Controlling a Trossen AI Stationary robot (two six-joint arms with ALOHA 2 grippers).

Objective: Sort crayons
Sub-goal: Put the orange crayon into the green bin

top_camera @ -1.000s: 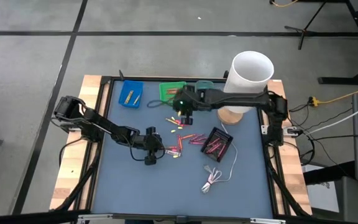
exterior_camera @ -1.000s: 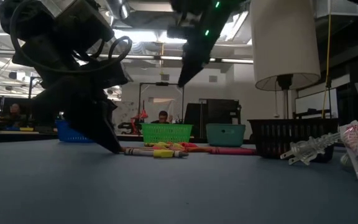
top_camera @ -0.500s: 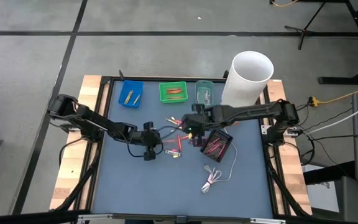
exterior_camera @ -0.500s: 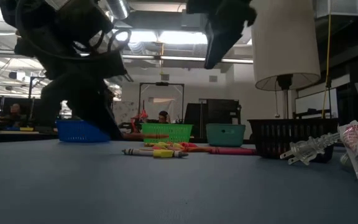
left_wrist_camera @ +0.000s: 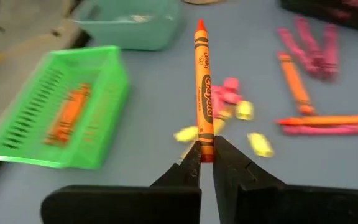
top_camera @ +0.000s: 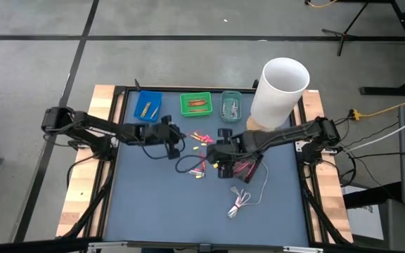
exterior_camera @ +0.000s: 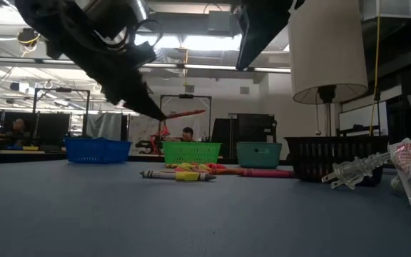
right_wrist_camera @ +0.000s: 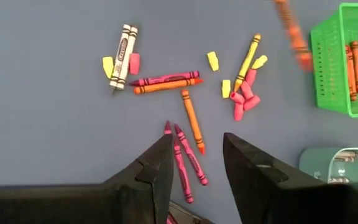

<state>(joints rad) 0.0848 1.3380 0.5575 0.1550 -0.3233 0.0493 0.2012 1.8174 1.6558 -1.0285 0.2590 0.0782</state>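
Sorting crayons, carry stage. We judge the step in hand to be taking an orange crayon point(left_wrist_camera: 204, 93) to the green tray point(left_wrist_camera: 61, 118), which already holds orange sticks. To do it well, we would keep the grip firm at the butt end, since the stick juts far past the fingertips and could pivot, bring it fully over the tray's floor and lower it before letting go, so that it neither bounces out nor catches the rim.

The left gripper point(left_wrist_camera: 205, 155) is nearly closed, pinching only the end of the crayon; in the low view the crayon point(exterior_camera: 184, 113) points out level, well above the table point(top_camera: 153, 204). In the high view this gripper point(top_camera: 176, 140) hangs near the tray point(top_camera: 195, 104), just short of it on the near-left side.

The right gripper point(right_wrist_camera: 194, 158) has its fingers parted and holds nothing. It hovers above the loose crayons point(right_wrist_camera: 166, 81) at mid-table, touching none; in the high view it point(top_camera: 220, 156) lies just left of the black basket point(top_camera: 248, 166).

The blue tray point(top_camera: 148, 105) and the teal tray point(top_camera: 232, 104) flank the green one along the far edge.
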